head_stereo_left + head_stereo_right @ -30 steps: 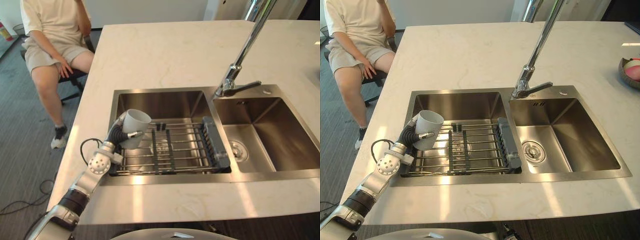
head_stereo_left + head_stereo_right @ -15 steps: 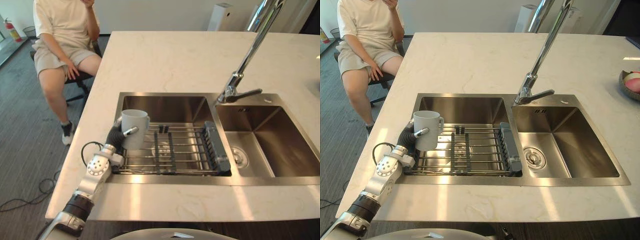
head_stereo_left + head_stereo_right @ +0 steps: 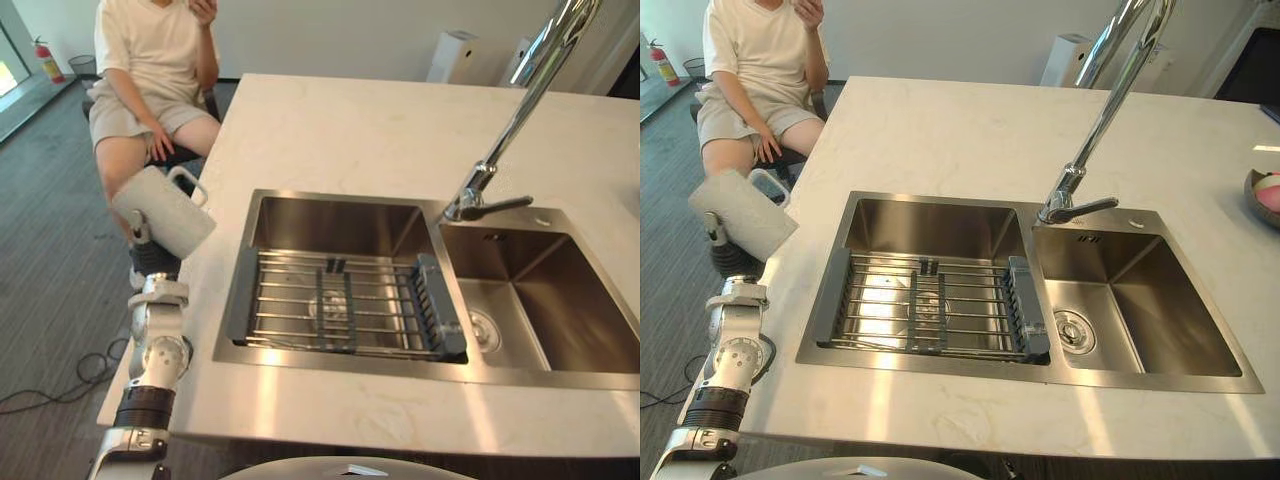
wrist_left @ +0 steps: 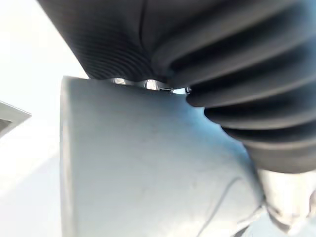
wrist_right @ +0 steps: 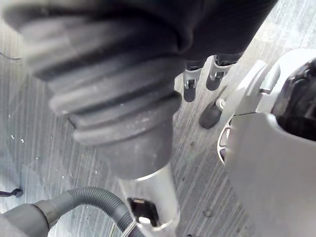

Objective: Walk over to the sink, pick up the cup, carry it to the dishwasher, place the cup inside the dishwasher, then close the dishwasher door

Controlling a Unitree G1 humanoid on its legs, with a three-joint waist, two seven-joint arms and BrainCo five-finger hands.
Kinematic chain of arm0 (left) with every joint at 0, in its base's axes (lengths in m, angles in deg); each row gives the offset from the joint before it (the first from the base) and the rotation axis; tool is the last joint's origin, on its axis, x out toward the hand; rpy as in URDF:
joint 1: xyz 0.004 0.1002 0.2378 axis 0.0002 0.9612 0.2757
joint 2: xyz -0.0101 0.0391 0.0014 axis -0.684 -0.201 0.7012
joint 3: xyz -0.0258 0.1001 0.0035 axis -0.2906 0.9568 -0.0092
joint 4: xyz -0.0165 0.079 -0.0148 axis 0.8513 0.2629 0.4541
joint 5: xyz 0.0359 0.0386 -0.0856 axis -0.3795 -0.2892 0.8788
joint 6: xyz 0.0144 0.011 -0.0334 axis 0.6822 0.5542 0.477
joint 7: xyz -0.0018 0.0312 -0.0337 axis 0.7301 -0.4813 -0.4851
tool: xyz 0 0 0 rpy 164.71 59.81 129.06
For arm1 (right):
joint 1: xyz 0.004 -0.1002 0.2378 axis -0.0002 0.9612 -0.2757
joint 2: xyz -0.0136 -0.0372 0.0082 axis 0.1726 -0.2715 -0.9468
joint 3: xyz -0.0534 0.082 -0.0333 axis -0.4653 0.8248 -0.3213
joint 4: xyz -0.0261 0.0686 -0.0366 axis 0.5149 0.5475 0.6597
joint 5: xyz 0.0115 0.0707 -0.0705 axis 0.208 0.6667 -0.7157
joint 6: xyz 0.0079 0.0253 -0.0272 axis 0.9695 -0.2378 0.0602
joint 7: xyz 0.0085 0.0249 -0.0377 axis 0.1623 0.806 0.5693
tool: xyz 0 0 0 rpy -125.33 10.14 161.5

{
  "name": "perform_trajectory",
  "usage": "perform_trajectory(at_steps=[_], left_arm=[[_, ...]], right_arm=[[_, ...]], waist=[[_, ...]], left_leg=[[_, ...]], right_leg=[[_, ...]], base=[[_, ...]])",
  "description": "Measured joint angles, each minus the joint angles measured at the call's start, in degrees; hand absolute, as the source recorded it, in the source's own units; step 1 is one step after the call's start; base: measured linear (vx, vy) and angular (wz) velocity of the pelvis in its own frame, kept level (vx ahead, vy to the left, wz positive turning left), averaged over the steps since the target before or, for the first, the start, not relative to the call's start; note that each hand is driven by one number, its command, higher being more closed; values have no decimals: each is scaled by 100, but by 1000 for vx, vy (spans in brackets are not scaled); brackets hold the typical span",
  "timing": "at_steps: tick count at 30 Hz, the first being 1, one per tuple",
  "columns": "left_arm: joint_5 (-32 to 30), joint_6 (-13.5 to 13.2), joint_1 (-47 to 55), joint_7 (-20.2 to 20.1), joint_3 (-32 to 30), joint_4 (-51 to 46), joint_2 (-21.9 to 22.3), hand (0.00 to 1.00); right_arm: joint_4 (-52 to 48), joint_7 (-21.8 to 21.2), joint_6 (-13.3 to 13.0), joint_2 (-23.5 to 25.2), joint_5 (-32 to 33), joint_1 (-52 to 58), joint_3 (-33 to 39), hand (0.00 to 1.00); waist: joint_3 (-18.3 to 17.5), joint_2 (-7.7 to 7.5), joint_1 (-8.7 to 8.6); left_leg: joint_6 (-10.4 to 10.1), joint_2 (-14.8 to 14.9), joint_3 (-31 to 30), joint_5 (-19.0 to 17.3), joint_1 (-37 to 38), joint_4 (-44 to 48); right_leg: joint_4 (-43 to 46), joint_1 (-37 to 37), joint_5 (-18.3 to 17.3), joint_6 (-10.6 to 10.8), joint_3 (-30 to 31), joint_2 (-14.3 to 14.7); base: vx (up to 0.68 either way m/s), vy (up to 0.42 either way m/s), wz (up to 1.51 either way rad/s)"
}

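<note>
1. Left eye view.
   - Cup (image 3: 165,208): pale grey, with a loop handle (image 3: 190,184). It is held aloft and tilted in the left hand (image 3: 148,255), just off the left edge of the worktop (image 3: 350,130). It hangs over the grey floor (image 3: 50,300), to the left of the sink (image 3: 335,222) and not touching it.
   - Sink: steel, two basins, set into the pale worktop. The left basin carries a wire rack (image 3: 335,305). The right basin shows a drain (image 3: 482,329).
   - Tap (image 3: 505,130): tall, chrome, standing behind the divide between the basins.
2. Right eye view.
   - Person (image 3: 755,60): seated beyond the worktop's far left corner, in a pale shirt and shorts.
   - Bowl (image 3: 1265,195): at the worktop's right edge, with something pink in it.
   - White box (image 3: 1070,55): on the floor past the far edge.
   - Fire extinguisher (image 3: 662,62): red, at the far left.
3. Left wrist view.
   - The cup's grey wall lies close against the dark ribbed cover (image 4: 222,74).
   - One of the silver fingers (image 4: 286,197) is wrapped against its side. The grasp is closed round the cup.
4. Right wrist view.
   - Right hand (image 5: 113,94): hanging over the striped floor.
   - Its dark-tipped fingers (image 5: 190,81) are fully spread, holding nothing.
</note>
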Motion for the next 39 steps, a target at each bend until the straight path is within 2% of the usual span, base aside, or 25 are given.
perform_trajectory(at_steps=[2,4,7,10,13,16,18,19,20,22,23,25,27,29,30,31,32,33,34,36,37,38,39], left_arm=[[331,-20,0,-118,-165,-7,37,100],[618,-26,0,-217,-485,-115,181,100],[686,-33,9,-219,-702,-359,335,100],[689,-34,60,-206,-1014,-568,458,100],[569,-20,222,-155,-1181,-860,461,100],[569,97,247,-92,-1353,-1002,450,100],[563,147,327,-97,-1642,-1227,395,100],[562,144,346,-101,-1787,-1330,309,100],[563,148,366,-110,-1869,-1371,254,100],[573,150,408,-138,-2283,-1399,-27,100],[576,151,409,-139,-2336,-1410,-35,100],[600,149,410,-137,-2481,-1550,-52,100],[643,211,416,-173,-2306,-1513,-91,100],[639,328,411,-309,-2073,-1391,-88,100],[632,424,352,-488,-2016,-1164,-81,100],[633,448,330,-579,-2010,-1018,-74,100],[629,506,284,-747,-2008,-762,-54,100],[611,543,277,-833,-1950,-671,-9,100],[589,543,271,-856,-1877,-676,11,100],[488,549,260,-901,-1784,-692,0,100],[382,576,261,-892,-1803,-692,6,100],[340,616,264,-903,-1795,-691,20,100],[322,658,271,-972,-1793,-689,77,100]], right_arm=[[0,-2,-22,26,-149,23,14,0],[9,-8,-27,64,-222,65,17,0],[14,-9,-32,92,-362,86,137,0],[19,-9,-45,96,-605,76,128,0],[29,0,-42,97,-675,136,114,0],[38,-7,-47,97,-663,340,104,0],[45,-49,-51,96,-660,449,22,0],[66,-132,-65,85,-662,450,-55,0],[64,-161,-76,77,-661,437,-78,0],[248,-379,-176,221,-658,468,-153,0],[251,-378,-166,229,-664,468,-154,0],[224,-474,-75,77,-788,403,-169,0],[210,-493,-2,-121,-926,304,-304,0],[211,-489,1,-170,-1058,275,-450,0],[211,-469,-44,-164,-1052,279,-543,0],[211,-462,-46,-161,-1041,286,-559,0],[199,-432,-19,-172,-922,290,-568,0],[198,-362,53,-204,-833,286,-579,0],[209,-312,105,-200,-831,272,-585,0],[304,-195,238,-345,-891,158,-648,0],[291,-198,258,-427,-898,122,-681,0],[262,-201,256,-485,-898,133,-669,0],[226,-216,255,-633,-897,155,-633,0]], waist=[[-4,-3,17],[-93,-24,104],[-105,-39,183],[-112,-51,303],[-113,-89,314],[-104,-105,347],[-179,-266,419],[-205,-349,467],[-220,-378,498],[-253,-438,574],[-258,-455,582],[-108,-187,761],[-39,12,734],[-10,125,607],[-3,42,456],[6,58,398],[52,130,335],[75,129,297],[101,44,293],[124,-30,313],[120,-32,305],[82,90,302],[51,339,288]], left_leg=[[13,-8,-53,10,-6,-4],[18,-24,-117,11,-112,10],[42,-43,-221,27,-142,43],[52,-53,-317,16,-154,92],[108,-144,-681,-89,-325,357],[151,-268,-1264,-193,-410,644],[140,-350,-1622,-185,-452,719],[101,-359,-1804,-175,-559,828],[82,-358,-1872,-165,-639,878],[-38,-364,-1877,-92,-1132,1286],[-54,-353,-1878,-82,-1181,1327],[-207,-165,-1768,13,-1383,1461],[-293,-28,-1785,203,-1402,1252],[-270,178,-1438,274,-1369,889],[-239,496,-792,291,-1401,775],[-232,668,-426,302,-1434,763],[-153,991,333,360,-1432,736],[-126,1124,820,383,-1430,594],[-50,1133,931,446,-1458,590],[267,1179,972,668,-1620,1174],[280,1449,1149,669,-1484,1613],[472,1633,1325,763,-1361,1735],[768,1878,1462,929,-1133,1523]], right_leg=[[0,43,-15,0,-59,-14],[2,-9,-26,-3,-113,-34],[84,-20,-78,3,-181,-70],[601,-188,-353,28,-207,-172],[1809,-582,-903,66,-144,-466],[3027,-833,-1286,62,291,-746],[3887,-1107,-1449,84,874,-824],[4146,-1166,-1523,160,1117,-826],[4202,-1191,-1582,214,1212,-810],[3939,-1168,-2020,388,1463,-748],[3845,-1119,-2061,395,1471,-720],[2832,-682,-2170,293,1540,-411],[2818,-676,-2120,177,1458,-263],[2786,-595,-2143,91,1073,-238],[2650,-455,-2039,36,745,-272],[2599,-398,-1996,5,553,-327],[2540,-284,-1887,-86,193,-408],[2489,-254,-1824,-122,-125,-546],[2456,-255,-1776,-153,-291,-671],[2423,-275,-1567,-81,-687,-1095],[2427,-202,-1484,-21,-829,-1252],[2515,-167,-1505,51,-894,-1226],[2746,-183,-1642,259,-913,-1213]], base=[[-37,13,17],[-39,13,14],[5,28,19],[0,35,13],[-14,29,54],[10,3,110],[22,-130,107],[14,-171,92],[-2,-190,101],[-28,-188,95],[-67,-176,52],[-150,-167,-1],[-346,-199,27],[-308,-205,93],[-129,-151,121],[-209,-91,156],[-241,39,149],[-281,73,144],[-220,145,134],[-180,232,106],[-133,227,73],[-100,183,68],[-83,178,122]])
